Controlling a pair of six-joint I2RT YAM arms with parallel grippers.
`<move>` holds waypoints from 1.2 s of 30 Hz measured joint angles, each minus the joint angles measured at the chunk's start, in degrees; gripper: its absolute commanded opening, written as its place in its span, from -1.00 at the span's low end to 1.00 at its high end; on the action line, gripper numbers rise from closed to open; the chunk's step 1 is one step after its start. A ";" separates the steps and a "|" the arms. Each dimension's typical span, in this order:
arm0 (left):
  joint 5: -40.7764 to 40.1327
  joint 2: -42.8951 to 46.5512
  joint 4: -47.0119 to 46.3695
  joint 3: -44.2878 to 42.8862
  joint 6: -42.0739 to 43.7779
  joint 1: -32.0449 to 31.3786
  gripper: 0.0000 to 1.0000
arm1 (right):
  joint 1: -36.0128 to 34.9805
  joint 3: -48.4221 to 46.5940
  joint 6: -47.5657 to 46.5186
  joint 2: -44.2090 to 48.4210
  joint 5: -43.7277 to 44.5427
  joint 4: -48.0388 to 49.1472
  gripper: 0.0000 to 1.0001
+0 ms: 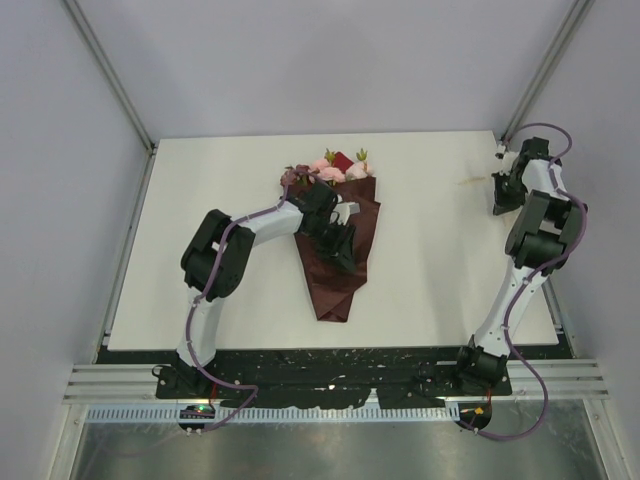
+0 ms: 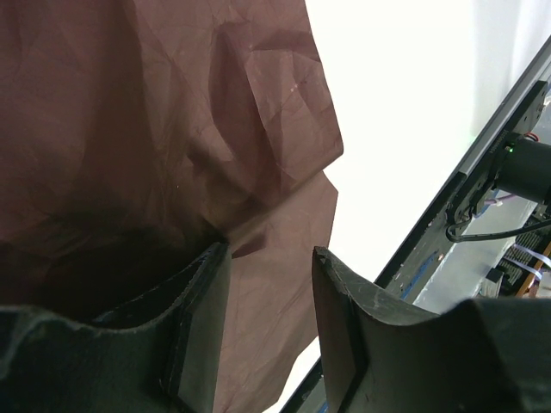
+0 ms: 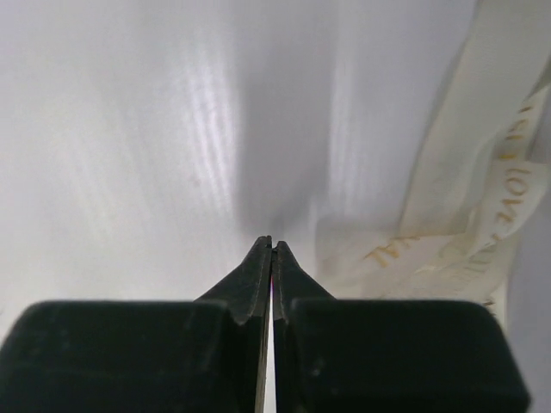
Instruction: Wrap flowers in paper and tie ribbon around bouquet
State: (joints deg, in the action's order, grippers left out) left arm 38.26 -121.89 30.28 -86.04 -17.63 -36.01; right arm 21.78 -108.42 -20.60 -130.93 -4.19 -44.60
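Showing gold "LOVE" on cream ribbon (image 3: 482, 198) at 2 o'clock, right gripper (image 3: 272, 243) clenching shut, left gripper (image 2: 269, 249) standing parted over maroon paper (image 2: 129, 129).

I see the white bench (image 1: 430, 260) carrying the maroon bouquet (image 1: 335, 290) near its middle, pointed end toward the near edge. The cream, gold-lettered ribbon (image 3: 465, 172) lies crumpled on it at the far right.

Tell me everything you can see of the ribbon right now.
The ribbon is cream, soft-looking fabric with gold printed lettering, lying in loose overlapping folds on the white table, untied. In the right wrist view it sits just right of the shut right end effector; whether the tips pinch it cannot be told.
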 measured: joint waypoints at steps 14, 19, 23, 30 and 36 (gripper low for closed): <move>0.22 -0.22 0.20 -0.31 -0.07 0.15 -0.07 | -8.02 12.94 0.76 20.33 -7.96 -0.66 -0.16; 0.26 -0.24 0.17 -0.31 -0.17 0.15 -0.06 | -2.25 13.29 -0.22 19.78 -1.29 -0.09 -0.06; 0.28 -0.22 0.17 -0.31 -0.17 0.15 -0.07 | 1.99 13.25 -0.90 18.67 3.17 0.15 -0.02; 0.33 -0.22 0.20 -0.31 -0.15 0.17 -0.06 | 4.83 10.75 -1.07 13.22 4.79 0.11 0.01; 0.37 -0.24 0.20 -0.31 -0.15 0.33 -0.07 | 5.66 8.72 -0.85 8.81 2.45 -0.44 -0.03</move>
State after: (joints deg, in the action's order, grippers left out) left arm 38.63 -122.13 30.48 -86.35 -17.78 -35.68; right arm 27.44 -99.70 -21.45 -122.13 -1.74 -45.04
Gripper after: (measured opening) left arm 0.468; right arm 0.502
